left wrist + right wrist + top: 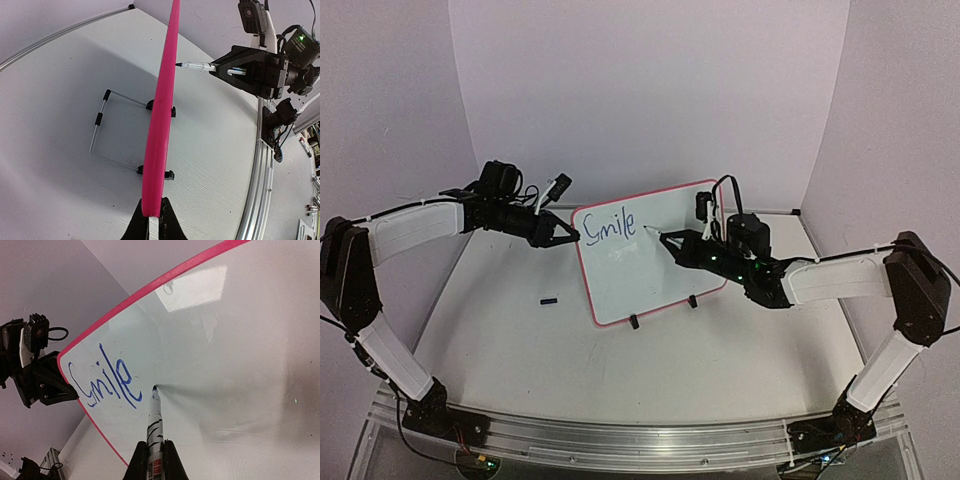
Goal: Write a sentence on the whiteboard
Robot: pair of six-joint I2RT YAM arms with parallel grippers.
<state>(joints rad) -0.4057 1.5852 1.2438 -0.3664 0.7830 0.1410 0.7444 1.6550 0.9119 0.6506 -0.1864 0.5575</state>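
I am watching the whiteboard [645,285] standing tilted back at the middle of the table [510,350], resting on two black clip feet [634,321] along its near edge. In the left wrist view a thin wire stand [100,131] is lying on the tabletop behind it.

Left gripper [572,237]: it is holding the board from the left. Its fingers are pinching narrowly on the far left edge, with the pink frame sitting between them.

Right gripper [675,243]: it is hanging in front of the board on the right side. Its fingers are clamping tight around a marker [658,235], which is pointing left at the white face.

Blue lettering [610,221] is sitting in the board's far left corner and is reading "Smile". The marker tip is meeting the surface just right of the final "e".

A small black piece [548,300] is lying on the table left of the board, apart from it. I cannot tell what it is.
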